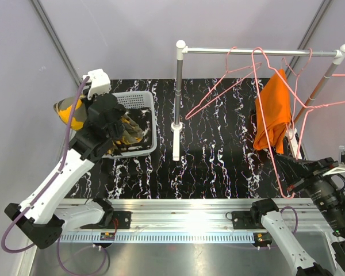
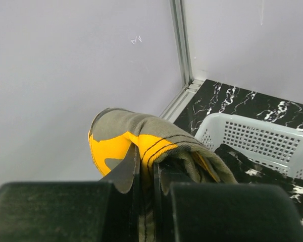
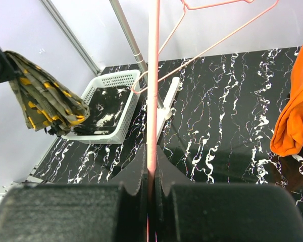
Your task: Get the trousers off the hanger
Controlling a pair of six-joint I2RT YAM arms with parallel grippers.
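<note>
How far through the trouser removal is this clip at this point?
Done: the black-and-white trousers lie in the basket. In hand: the left end effector is shut on the camouflage trousers, held up by the basket. Left: the orange trousers hang at the rail; the right end effector grips a pink hanger.

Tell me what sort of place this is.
Most likely a robot lab test cell, not a home: two arms bolted to an aluminium rail, plain white enclosure panels, and a small clothes rack with pink wire hangers on a marble-patterned tabletop.
</note>
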